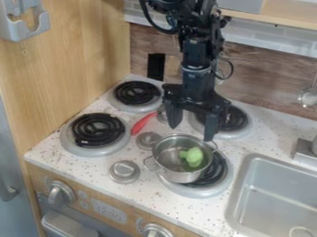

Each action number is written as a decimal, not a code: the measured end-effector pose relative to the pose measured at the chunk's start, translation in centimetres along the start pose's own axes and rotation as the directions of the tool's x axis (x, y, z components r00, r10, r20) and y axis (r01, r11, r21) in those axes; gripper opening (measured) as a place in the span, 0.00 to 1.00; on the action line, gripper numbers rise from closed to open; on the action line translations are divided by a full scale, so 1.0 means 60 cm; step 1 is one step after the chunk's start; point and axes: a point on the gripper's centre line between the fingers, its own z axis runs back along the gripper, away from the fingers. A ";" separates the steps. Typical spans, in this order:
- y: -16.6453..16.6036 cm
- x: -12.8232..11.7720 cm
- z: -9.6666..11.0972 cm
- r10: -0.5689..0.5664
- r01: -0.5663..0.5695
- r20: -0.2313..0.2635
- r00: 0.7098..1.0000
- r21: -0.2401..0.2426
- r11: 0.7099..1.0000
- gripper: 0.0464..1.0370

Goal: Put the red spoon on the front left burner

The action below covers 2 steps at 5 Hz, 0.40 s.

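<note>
I have the 1 black arm [195,50] entering at the top edge of the camera view, its wrist [198,76] near vertical. The gripper [191,134] points downward, with its 2 fingers [175,115] spread well apart. In the view, the right-hand fingertip sits lower than the left-hand one.

We identify the rear left burner [135,93] and the rear right burner [237,119]. We locate the two-handled metal pot [174,174] on the front right burner [217,171]; it contains a light-green toy vegetable [194,157]. We note a round metal piece [124,171] on the speckled countertop [93,165], left of the pot. At right, we find the gray sink [269,190]. Below the countertop edge, we observe the left control knob [62,192] and right control knob [155,230].
</note>
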 end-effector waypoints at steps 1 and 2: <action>0.000 -0.011 -0.020 0.001 -0.001 -0.041 0.999 -0.002 1.000 0.96; 0.018 0.005 -0.021 0.040 -0.041 -0.041 0.998 -0.018 0.999 0.96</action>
